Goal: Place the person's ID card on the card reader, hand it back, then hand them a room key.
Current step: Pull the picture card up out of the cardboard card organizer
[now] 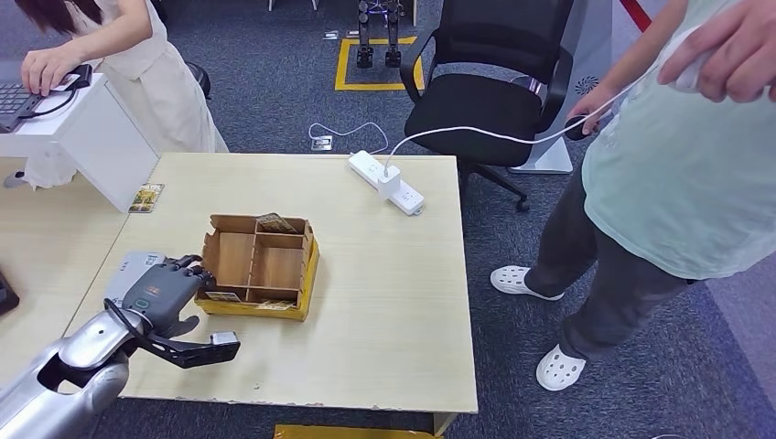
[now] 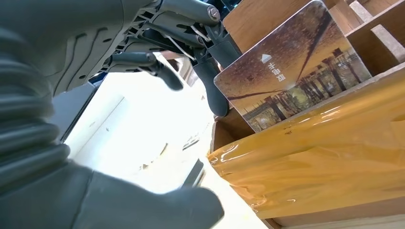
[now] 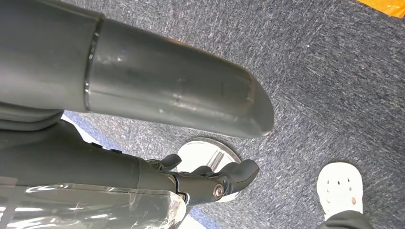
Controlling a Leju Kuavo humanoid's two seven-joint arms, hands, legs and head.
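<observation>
Left hand — fingers at room key

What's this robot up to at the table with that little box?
The robot's left hand is at the near-left corner of a cardboard box with dividers, its fingers touching a room key card that stands in the box. The card is not gripped yet. The right hand hangs over the carpet, holding nothing. A person stands waiting to the right of the table.

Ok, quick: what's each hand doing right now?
Left hand: at the cardboard box, fingers touching a room key card; the card is not gripped yet.
Right hand: hanging over the floor, fingers open, holding nothing.
</observation>
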